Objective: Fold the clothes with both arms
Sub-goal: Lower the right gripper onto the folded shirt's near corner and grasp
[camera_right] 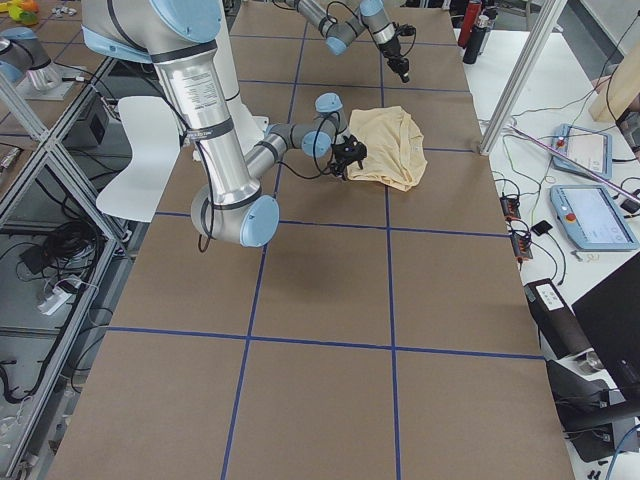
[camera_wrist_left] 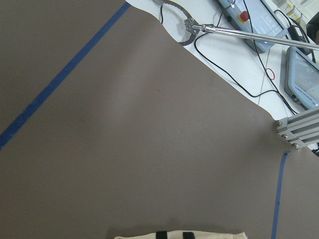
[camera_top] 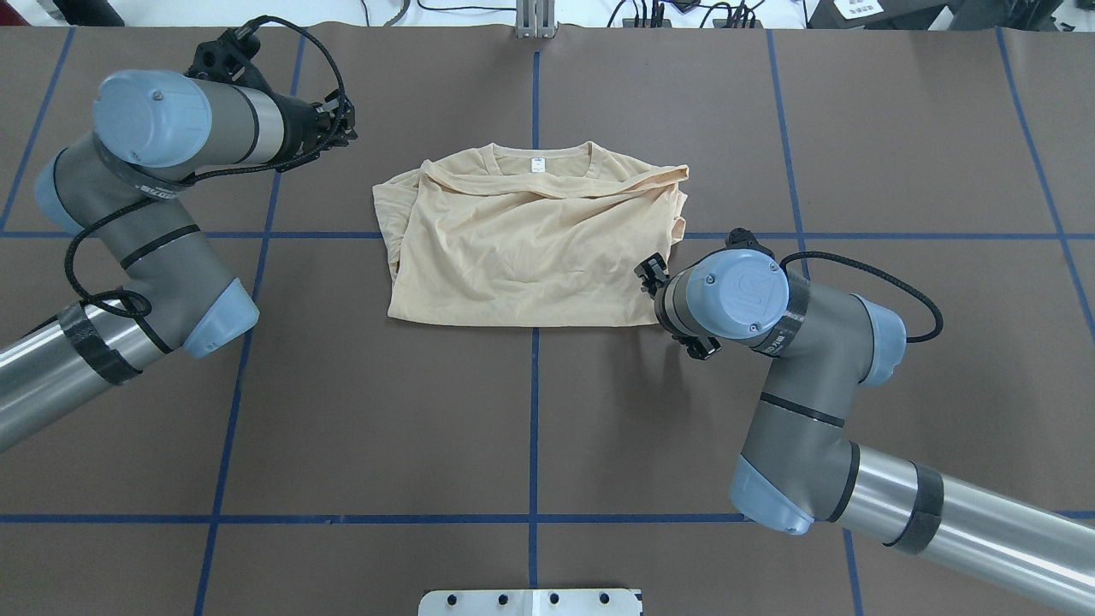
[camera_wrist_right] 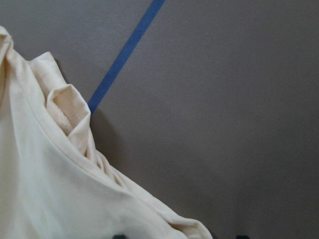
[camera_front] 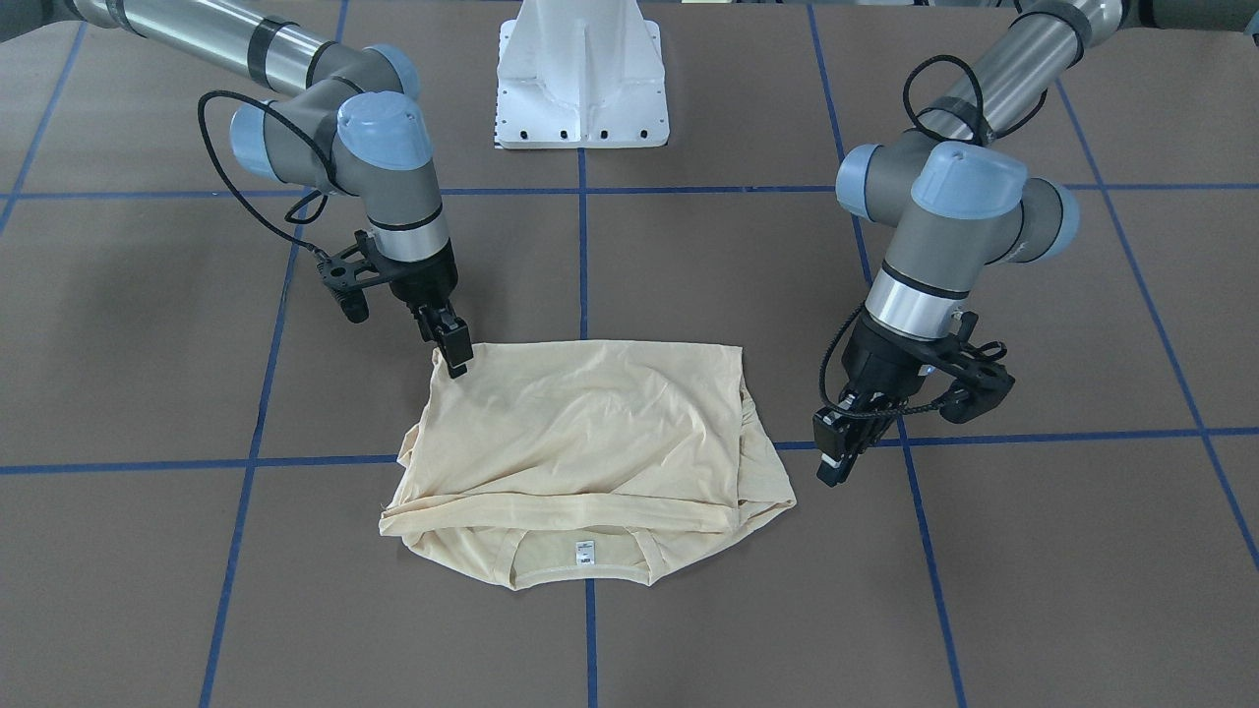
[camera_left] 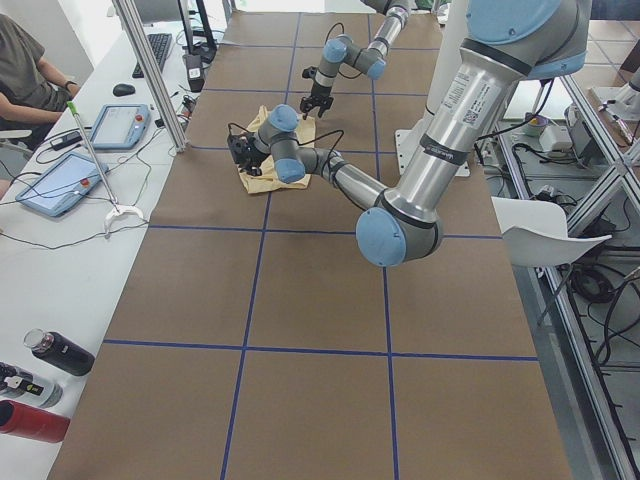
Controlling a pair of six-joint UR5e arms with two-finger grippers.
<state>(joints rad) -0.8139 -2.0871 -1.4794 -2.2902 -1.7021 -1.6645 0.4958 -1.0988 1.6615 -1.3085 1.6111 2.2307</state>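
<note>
**Shirt folded mid-worktop, right end effector at its corner, left one off the cloth**

The cream-yellow shirt lies folded in a rough rectangle on the brown worktop. It straddles the centre blue tape line. The collar end is away from the robot, with the white neck label facing up. The folded edge is on the robot's side. Cloth is bunched along both side edges, and no print shows.

The left arm bends in from the side. The left end effector hangs just beside the shirt's edge near the collar end, apart from the cloth, with bare worktop between. In the left wrist view its tips sit close together with a strip of shirt showing behind them. Nothing is held, and I can't tell if it is fully closed.

The right arm reaches to the shirt's corner nearest the robot. The right end effector points down with its tip at that corner. In the right wrist view two dark bits barely show at the bottom edge, well apart, with the shirt's corner between them. It looks spread open, not clamped on the cloth.

The white pedestal base stands behind the shirt at the robot's side. A seated person is at a side desk with tablets.
</note>
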